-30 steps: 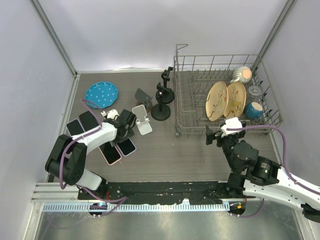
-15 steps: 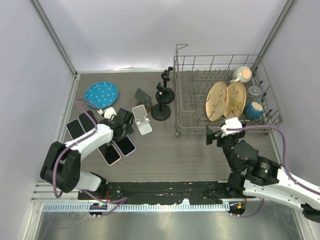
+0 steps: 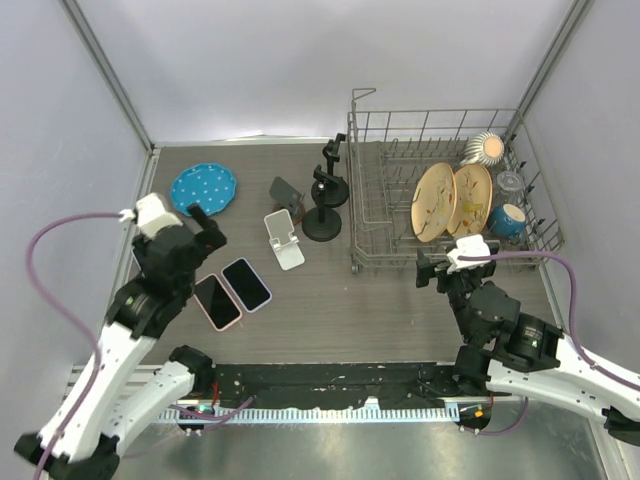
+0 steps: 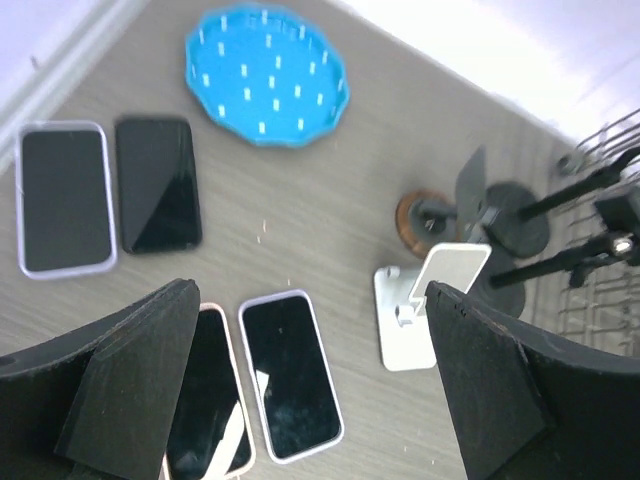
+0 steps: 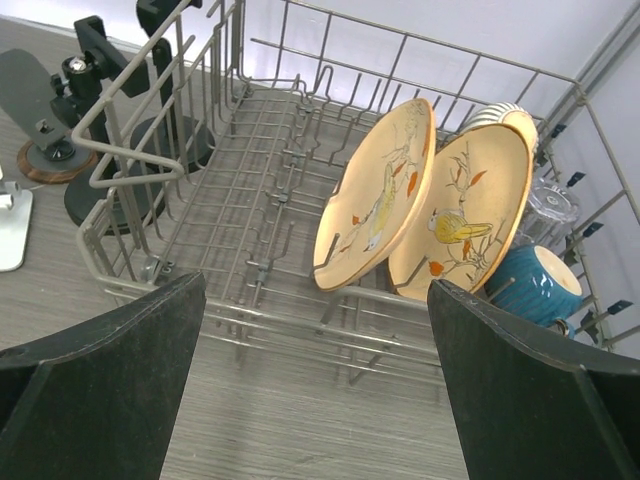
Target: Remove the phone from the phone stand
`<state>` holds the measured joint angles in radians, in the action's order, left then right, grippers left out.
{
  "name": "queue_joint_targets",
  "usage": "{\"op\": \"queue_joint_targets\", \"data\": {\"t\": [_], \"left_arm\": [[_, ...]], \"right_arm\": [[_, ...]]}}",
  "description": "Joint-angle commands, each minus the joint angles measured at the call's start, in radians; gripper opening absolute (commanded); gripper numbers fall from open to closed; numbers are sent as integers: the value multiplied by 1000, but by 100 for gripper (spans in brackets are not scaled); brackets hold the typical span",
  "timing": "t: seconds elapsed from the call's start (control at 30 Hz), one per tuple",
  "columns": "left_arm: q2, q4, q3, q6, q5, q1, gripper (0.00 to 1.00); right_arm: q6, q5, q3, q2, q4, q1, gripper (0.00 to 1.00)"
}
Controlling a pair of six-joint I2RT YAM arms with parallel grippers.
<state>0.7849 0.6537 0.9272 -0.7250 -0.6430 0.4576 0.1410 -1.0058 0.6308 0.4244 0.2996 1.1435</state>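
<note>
The white phone stand (image 3: pixel 283 238) (image 4: pixel 415 320) stands with nothing on it in the middle of the table. Several phones lie flat to its left. A lavender-cased phone (image 3: pixel 246 284) (image 4: pixel 290 375) and a pink-cased phone (image 3: pixel 217 301) (image 4: pixel 210 400) lie side by side. In the left wrist view, two more phones (image 4: pixel 65 198) (image 4: pixel 157 184) lie farther left. My left gripper (image 3: pixel 195 235) (image 4: pixel 310 400) hovers open above the phones, holding nothing. My right gripper (image 3: pixel 432 268) (image 5: pixel 315 400) is open and empty in front of the dish rack.
A wire dish rack (image 3: pixel 430 113) (image 5: pixel 150 170) at the right holds two yellow plates (image 3: pixel 435 200) (image 5: pixel 380 200) and a blue cup (image 3: pixel 508 220). Black stands (image 3: pixel 325 205) and a grey holder on a wooden base (image 3: pixel 287 192) stand behind the white stand. A blue dotted plate (image 3: pixel 203 188) (image 4: pixel 268 75) lies at the back left.
My left gripper opened over the phones beside the white stand, then the arm pulled back and up to the left. The right arm barely moved.
</note>
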Motion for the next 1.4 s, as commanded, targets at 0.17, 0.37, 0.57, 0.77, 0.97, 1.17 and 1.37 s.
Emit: {"op": "queue_joint_targets", "data": {"t": [0.17,0.37,0.57,0.77,0.97,1.17,1.37], "left_arm": [[-429,-109,-19,406,-92,-5,100],[-614,-219,-109,460,-133,-5,100],[-742,-325,-211,490,-175,-5,100],[-831,-321,-238,486,-178,-5,100],[-823,-301,-248,458,-144,-54,100],[-832,-302,-246,408,-106,-128,100],[-831,-281,-215,369,-83,-142,100]], "right_arm": [[54,-198,-6,-114,-129,2,98],[114,-307,-31,-223,-211,2,99],[176,-361,-68,-366,-335,2,99],[189,-398,-80,-421,-372,2,100],[175,-384,-77,-423,-369,2,100],[172,-381,-69,-421,-363,2,100],[155,-378,-60,-421,-337,2,100]]}}
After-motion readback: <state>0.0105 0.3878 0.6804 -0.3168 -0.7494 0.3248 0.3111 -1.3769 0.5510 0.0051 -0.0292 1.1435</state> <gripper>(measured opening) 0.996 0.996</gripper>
